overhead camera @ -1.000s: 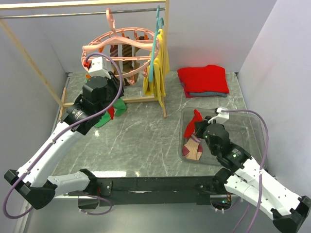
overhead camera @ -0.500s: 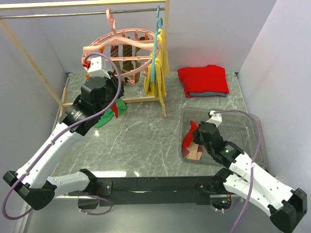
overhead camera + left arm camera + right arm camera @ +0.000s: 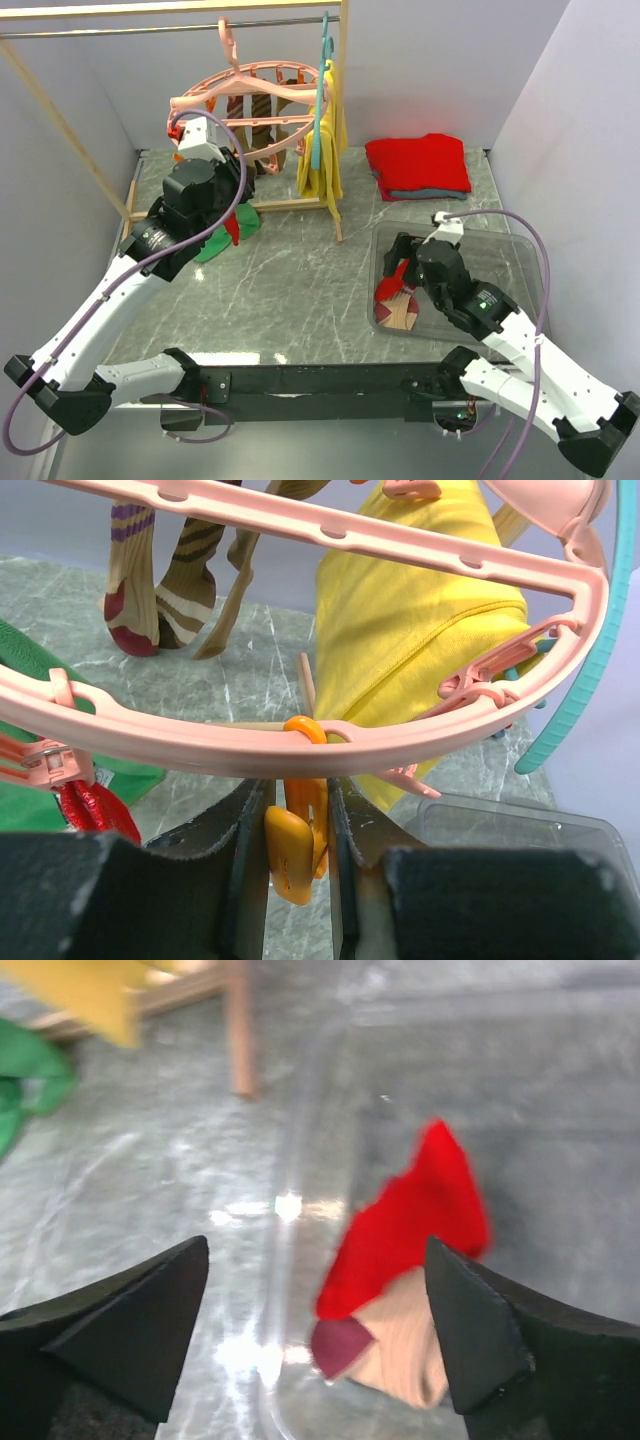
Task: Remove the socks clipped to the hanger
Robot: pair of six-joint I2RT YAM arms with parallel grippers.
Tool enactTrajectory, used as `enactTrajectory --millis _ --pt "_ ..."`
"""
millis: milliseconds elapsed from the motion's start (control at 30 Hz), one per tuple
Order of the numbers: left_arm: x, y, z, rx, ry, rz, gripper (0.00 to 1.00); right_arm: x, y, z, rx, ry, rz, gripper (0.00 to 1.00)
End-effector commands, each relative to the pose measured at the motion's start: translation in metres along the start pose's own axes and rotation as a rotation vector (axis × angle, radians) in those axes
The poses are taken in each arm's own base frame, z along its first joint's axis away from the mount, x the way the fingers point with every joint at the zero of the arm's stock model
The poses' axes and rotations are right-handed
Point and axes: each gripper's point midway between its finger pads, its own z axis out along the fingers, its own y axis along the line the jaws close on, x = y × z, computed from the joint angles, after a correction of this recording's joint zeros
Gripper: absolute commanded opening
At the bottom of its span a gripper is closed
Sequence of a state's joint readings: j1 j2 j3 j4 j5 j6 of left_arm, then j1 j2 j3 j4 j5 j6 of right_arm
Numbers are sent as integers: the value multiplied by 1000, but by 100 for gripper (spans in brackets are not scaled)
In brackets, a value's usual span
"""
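Note:
The salmon-pink hanger [image 3: 250, 95] hangs from the rail at the back left. Brown striped socks [image 3: 262, 110] are clipped under it, and they show in the left wrist view as striped socks [image 3: 185, 580]. A red sock [image 3: 95, 812] dangles from a pink clip at the ring's left. My left gripper [image 3: 293, 860] is shut on an orange clip [image 3: 292, 852] under the ring [image 3: 200, 745]. My right gripper [image 3: 315, 1290] stands open over the clear tray [image 3: 500, 250]. A red sock [image 3: 410, 1220] and a pale sock [image 3: 405, 1345] lie loose below it.
A yellow cloth [image 3: 325, 150] and a thin teal hanger [image 3: 320, 90] hang right of the ring on the wooden rack [image 3: 335, 205]. A green cloth [image 3: 215, 245] lies under the hanger. A folded red garment [image 3: 418, 163] sits at the back right.
My right gripper has opened and let go of the red sock, which now lies in the tray on the pale sock. The left arm has stayed on the clip.

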State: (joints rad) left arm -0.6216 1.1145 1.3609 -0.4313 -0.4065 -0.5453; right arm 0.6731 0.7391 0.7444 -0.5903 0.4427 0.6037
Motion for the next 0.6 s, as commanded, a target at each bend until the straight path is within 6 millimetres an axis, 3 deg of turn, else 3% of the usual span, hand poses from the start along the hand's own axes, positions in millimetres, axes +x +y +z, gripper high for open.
enactTrajectory --millis 0,67,100,167,200,267,300,367,400,467,500,533,567 --pt "-5 -5 -8 34 -10 -28 2 -25 47 -13 -159 -61 -91 99" --pt "-3 -5 -8 35 -3 -30 2 -20 80 -15 -248 -57 -150 100" --pt "-4 -5 -9 36 -5 -29 2 -29 99 -18 -305 -97 -175 100" --pt "-4 -5 -9 37 -4 -31 2 -13 137 -18 -432 -69 -238 100" --pt "-5 -6 -9 39 -6 -32 2 -21 160 -22 -519 -104 -232 100" --pt "-5 -6 -9 37 -4 -31 3 -14 188 -19 -619 -107 -245 100" --pt "-7 -7 -10 39 -4 -30 3 -20 212 -29 -721 -157 -236 100" --pt "-8 -7 -11 39 -4 -30 3 -14 233 -23 -768 -170 -259 100" --pt "-9 -8 -11 40 -5 -31 4 -26 251 -31 -819 -219 -260 100" --pt "-10 -8 -11 42 -6 -30 4 -12 271 -15 -826 -195 -302 99" --pt "-11 -10 -11 44 -6 -30 4 -24 287 -20 -850 -224 -312 97" --pt "-11 -8 -11 38 -5 -29 4 -10 298 -11 -851 -201 -339 97" --pt "-12 -9 -11 36 -5 -28 4 -10 305 -9 -856 -207 -343 97"
